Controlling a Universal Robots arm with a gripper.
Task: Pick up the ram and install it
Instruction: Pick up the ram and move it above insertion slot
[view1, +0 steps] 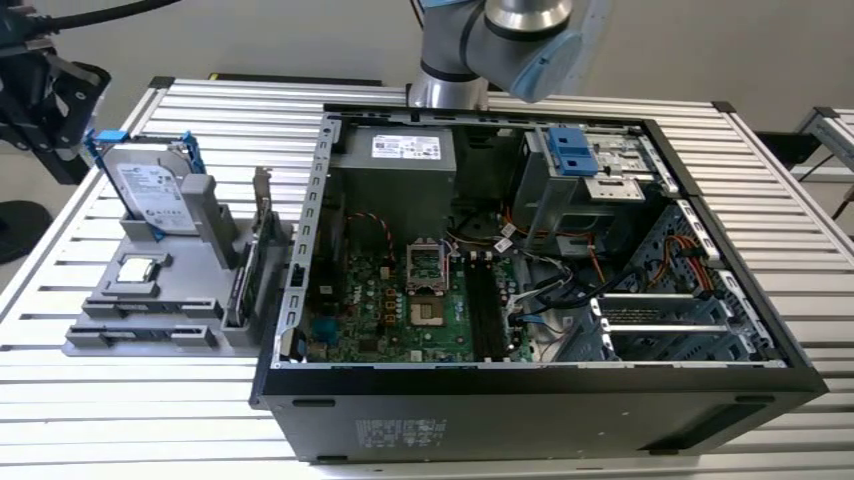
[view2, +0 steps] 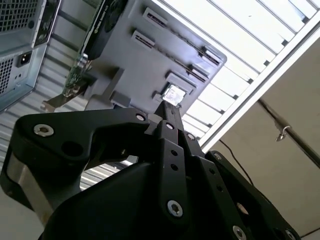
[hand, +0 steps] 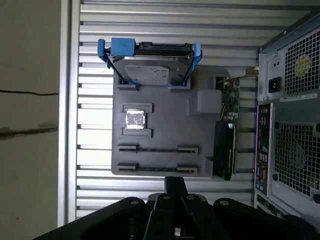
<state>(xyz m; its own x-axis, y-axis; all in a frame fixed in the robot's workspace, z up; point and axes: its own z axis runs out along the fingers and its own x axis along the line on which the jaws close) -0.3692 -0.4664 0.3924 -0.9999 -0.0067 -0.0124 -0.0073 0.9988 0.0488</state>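
two long slots (hand: 157, 168) are sitting at the end of the grey tray (hand: 165, 122) away from the hard drive (hand: 150, 69), and you're seeing a thin dark strip edge-on in each in the first wrist view. the ram (hand: 157, 149) is looking like the strip in the slot nearer the cpu chip (hand: 135, 120), standing on edge w/ nothing touching it. can't tell if the other slot is holding a stick too.

your gripper (hand: 175, 184) is hanging clear of the tray, well apart from the ram. its fingers are pressing together, no gap btw them in both wrist views, and it's gripping nothing.

the hard drive is leaning in its blue frame at the tray's other end. a green card w/ metal bracket (hand: 230, 97) and a dark fan cover is standing along the tray edge next to the pc case (view1: 534, 420).

in the exterior view the case is lying open on the slatted table (view1: 134, 400), motherboard facing up, w/ the tray just beside it on the exterior view's left. the robot arm (view1: 521, 40) is rising behind the case at the far side of the table.
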